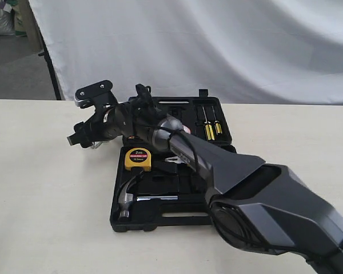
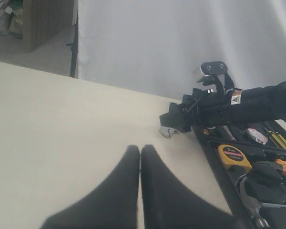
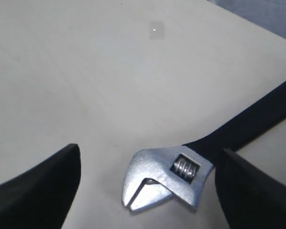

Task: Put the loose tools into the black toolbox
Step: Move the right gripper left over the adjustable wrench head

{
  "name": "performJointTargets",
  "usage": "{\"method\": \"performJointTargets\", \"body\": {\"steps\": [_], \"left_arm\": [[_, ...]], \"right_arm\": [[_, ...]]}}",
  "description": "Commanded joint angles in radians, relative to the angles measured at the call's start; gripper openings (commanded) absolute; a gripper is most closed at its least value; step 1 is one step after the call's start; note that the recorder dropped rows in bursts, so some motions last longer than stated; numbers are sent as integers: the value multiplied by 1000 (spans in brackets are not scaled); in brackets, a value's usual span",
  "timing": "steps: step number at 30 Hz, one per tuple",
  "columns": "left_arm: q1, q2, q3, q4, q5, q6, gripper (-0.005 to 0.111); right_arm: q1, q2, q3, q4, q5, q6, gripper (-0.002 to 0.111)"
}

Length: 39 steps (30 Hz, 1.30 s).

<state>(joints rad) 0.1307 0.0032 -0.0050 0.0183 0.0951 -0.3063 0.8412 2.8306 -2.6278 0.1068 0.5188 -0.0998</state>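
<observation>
Pale desk (image 1: 40, 188) beside the black toolbox (image 1: 160, 221) bears the adjustable wrench (image 3: 164, 179); right jaws hang spread astride its head, left jaws pressed together, empty. Grasp pending: lower, pinch, carry it in

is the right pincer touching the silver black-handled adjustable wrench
Cannot tell. Right wrist view shows the right pincer straddling the wrench: one finger clear, the other's edge overlapping its handle in view.

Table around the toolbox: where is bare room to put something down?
In the exterior view, bare table lies left of the toolbox, nearer than the wrench, and right of the toolbox. Crowded: the toolbox's far left corner, where the open right pincer straddles the wrench.
</observation>
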Motion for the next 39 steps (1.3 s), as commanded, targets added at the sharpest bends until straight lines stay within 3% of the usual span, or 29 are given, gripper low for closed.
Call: {"method": "performJointTargets", "body": {"steps": [1, 29, 31, 39], "left_arm": [[25, -3, -3, 4, -7, -5, 1], [25, -3, -3, 4, -7, -5, 1], [25, -3, -3, 4, -7, -5, 1], [25, -3, -3, 4, -7, -5, 1]], "right_arm": [[-8, 54, -85, -15, 70, -4, 73], [-13, 104, -87, 4, 60, -4, 72], [-13, 104, -87, 5, 61, -4, 66], [-11, 104, -87, 8, 103, -6, 16]]}}
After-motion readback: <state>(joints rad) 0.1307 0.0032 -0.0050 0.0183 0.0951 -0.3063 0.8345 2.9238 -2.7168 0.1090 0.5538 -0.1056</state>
